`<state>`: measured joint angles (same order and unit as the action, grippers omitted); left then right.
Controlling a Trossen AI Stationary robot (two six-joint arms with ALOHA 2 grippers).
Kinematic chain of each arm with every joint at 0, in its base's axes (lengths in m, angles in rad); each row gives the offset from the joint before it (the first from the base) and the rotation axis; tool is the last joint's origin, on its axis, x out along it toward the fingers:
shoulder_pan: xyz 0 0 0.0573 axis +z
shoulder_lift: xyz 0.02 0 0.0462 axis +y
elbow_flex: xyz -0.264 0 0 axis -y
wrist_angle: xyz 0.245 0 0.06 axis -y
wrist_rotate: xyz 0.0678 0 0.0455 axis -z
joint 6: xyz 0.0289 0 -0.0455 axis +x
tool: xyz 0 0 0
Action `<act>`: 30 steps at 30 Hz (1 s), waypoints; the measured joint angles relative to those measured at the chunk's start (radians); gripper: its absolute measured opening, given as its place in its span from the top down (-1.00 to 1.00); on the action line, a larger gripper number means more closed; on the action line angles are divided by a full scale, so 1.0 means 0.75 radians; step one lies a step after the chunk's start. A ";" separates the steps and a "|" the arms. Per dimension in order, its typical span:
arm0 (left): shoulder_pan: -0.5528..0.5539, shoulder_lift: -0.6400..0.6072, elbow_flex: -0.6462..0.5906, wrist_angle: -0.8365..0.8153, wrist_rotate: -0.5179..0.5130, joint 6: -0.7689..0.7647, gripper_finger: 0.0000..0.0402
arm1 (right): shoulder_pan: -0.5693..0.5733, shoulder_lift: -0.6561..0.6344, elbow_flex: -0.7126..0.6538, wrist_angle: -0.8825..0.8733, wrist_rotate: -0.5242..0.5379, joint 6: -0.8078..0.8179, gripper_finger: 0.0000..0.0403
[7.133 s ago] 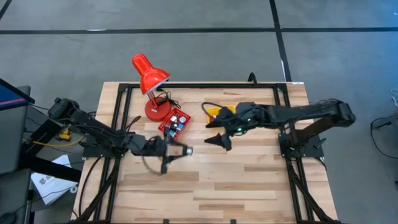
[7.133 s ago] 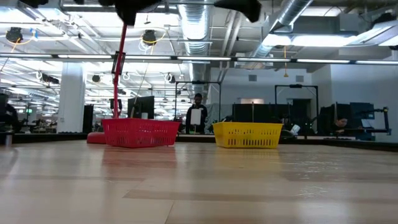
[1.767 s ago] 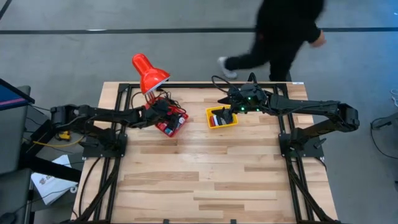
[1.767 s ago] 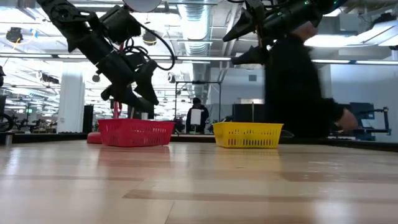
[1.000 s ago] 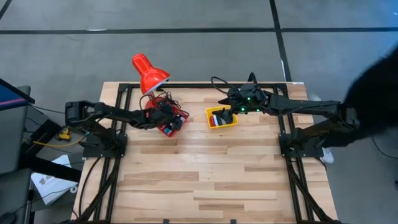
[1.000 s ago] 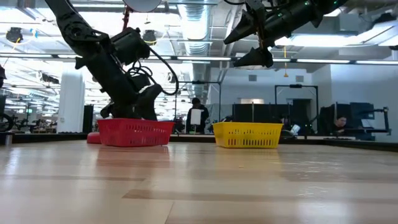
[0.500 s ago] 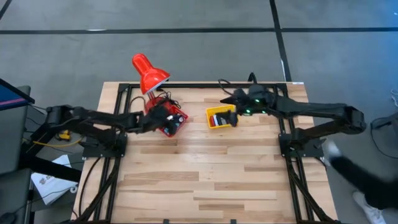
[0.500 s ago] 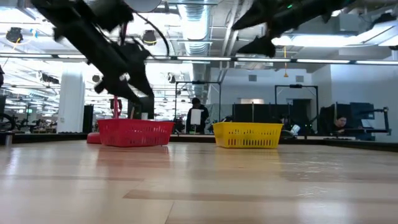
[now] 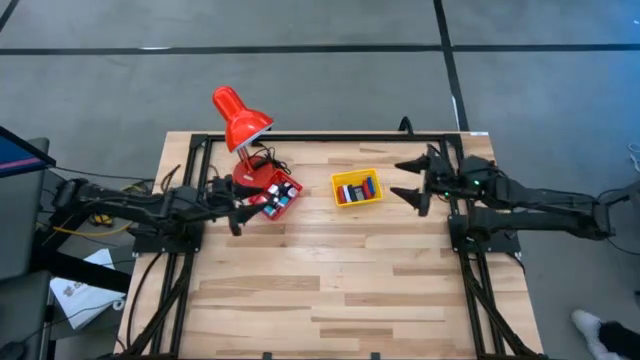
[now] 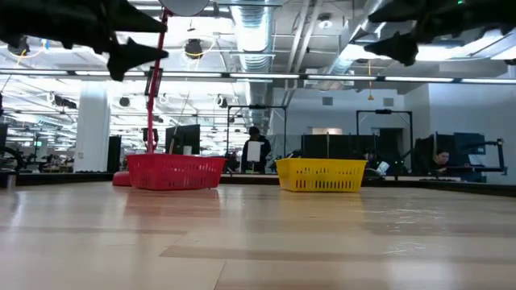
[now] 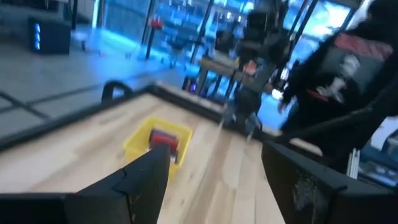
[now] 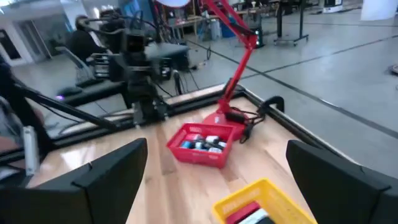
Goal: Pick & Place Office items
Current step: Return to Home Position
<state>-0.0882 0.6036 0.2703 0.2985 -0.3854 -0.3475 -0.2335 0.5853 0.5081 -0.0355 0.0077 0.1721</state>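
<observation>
Toward the back of the bench, the office items lie in the red basket and yellow basket. Left claw and right claw hang open, empty. Homing well likely means lifting clear of the lamp and basket rims.

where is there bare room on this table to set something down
The table half away from the lamp is all bare. A narrow strip lies between the red basket and yellow basket. Crowded: around the lamp, with red basket and left gripper; right gripper hangs by the yellow basket.
</observation>
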 joint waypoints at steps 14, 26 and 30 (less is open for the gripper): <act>0.001 -0.370 -0.136 -0.122 0.050 -0.007 -0.25 | 0.147 -0.387 -0.311 0.121 -0.050 0.006 -0.87; 0.002 -0.381 -0.266 -0.061 0.160 -0.115 -0.25 | 0.176 -0.549 -0.603 0.421 -0.045 0.071 -0.87; 0.002 -0.426 -0.267 -0.090 0.160 -0.112 -0.25 | 0.153 -0.671 -0.666 0.358 -0.037 0.131 -0.87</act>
<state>-0.0868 0.2844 0.0704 0.2306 -0.2657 -0.4313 -0.1189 0.0819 0.0082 0.2333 -0.0201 0.2703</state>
